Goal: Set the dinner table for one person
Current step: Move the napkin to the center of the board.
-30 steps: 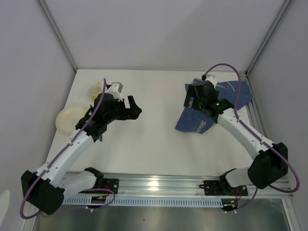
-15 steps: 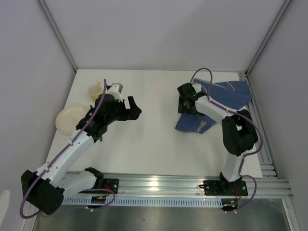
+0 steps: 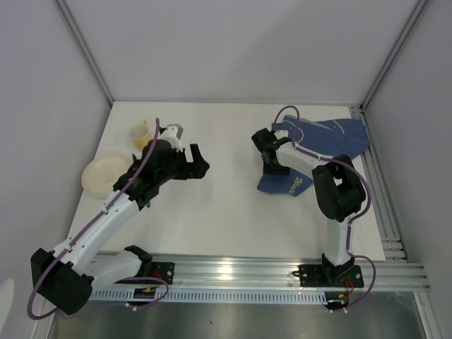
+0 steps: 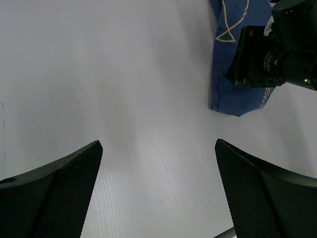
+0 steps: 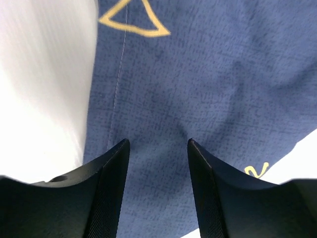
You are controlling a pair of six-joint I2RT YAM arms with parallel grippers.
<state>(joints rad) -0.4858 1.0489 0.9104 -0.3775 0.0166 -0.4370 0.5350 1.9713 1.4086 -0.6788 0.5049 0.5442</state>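
Nearest to us, a silver rail (image 3: 268,268) runs along the near edge, and both arms are bolted to it. The dinner table (image 3: 226,205) stretches away from that rail as a broad white top, filling the whole floor of the booth between the grey walls.

From the near left corner, the left arm reaches up and across to the left-middle of the table. The left gripper (image 3: 195,161) hangs above bare white surface, its fingers spread wide with nothing between them. To the left of that arm, a pale round plate (image 3: 97,175) lies flat near the table's left edge.

The right arm folds back on itself, and the right gripper (image 5: 158,143) points down onto the near left part of a dark blue cloth (image 3: 332,135). Its fingers (image 5: 106,188) stand partly apart, with blue fabric showing in the gap. We cannot tell whether they have caught any of it. The cloth carries yellow line drawings and lies rumpled, spreading from the gripper towards the far right corner.

Farther back on the left, beyond the plate, a small yellow cup (image 3: 140,133) stands upright.
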